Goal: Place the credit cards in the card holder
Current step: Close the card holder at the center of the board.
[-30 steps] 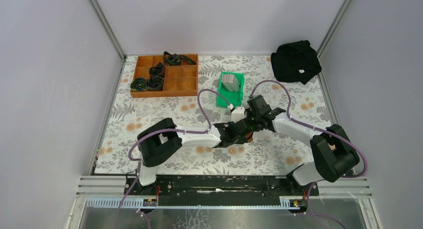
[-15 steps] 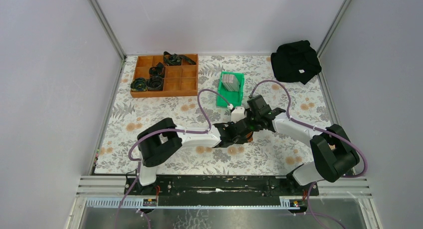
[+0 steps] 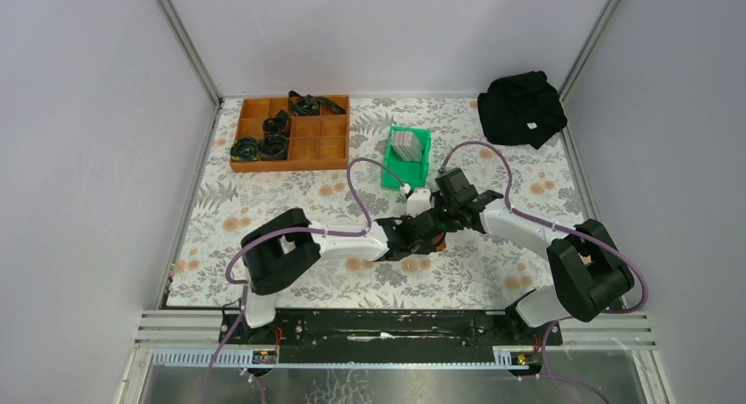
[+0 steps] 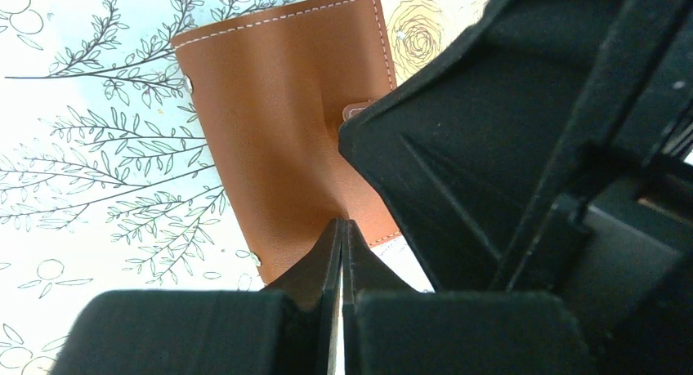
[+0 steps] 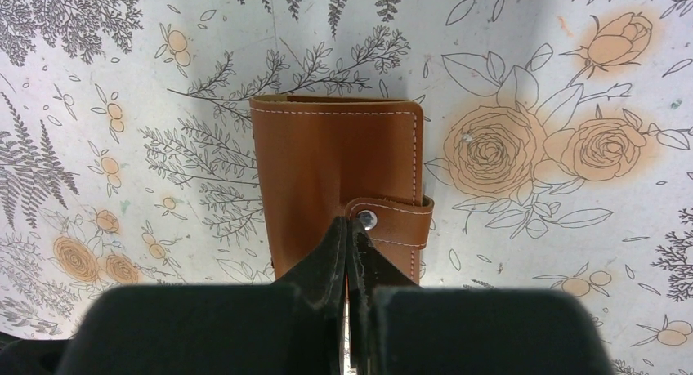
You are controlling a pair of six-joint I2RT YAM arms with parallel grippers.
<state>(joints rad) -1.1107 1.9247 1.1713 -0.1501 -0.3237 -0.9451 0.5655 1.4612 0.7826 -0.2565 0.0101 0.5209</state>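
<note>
The card holder (image 5: 327,162) is a brown leather wallet lying folded shut on the floral cloth, its snap tab (image 5: 396,216) fastened. My right gripper (image 5: 350,221) is shut, with its tips resting on the wallet right beside the snap stud. My left gripper (image 4: 341,224) is also shut, nothing between its fingers, tips down on the near part of the card holder (image 4: 278,130). From above, both grippers (image 3: 434,228) meet at mid-table and cover the wallet. The credit cards (image 3: 405,144) stand as a grey stack in a small green bin (image 3: 420,162) farther back.
A brown wooden compartment tray (image 3: 308,153) holding black coiled items sits at the back left. A black cloth bundle (image 3: 522,107) lies at the back right corner. The right arm's black body (image 4: 523,146) fills the right side of the left wrist view.
The right wrist has stayed in place over the wallet. Both grippers stay shut and the wallet has not moved.
</note>
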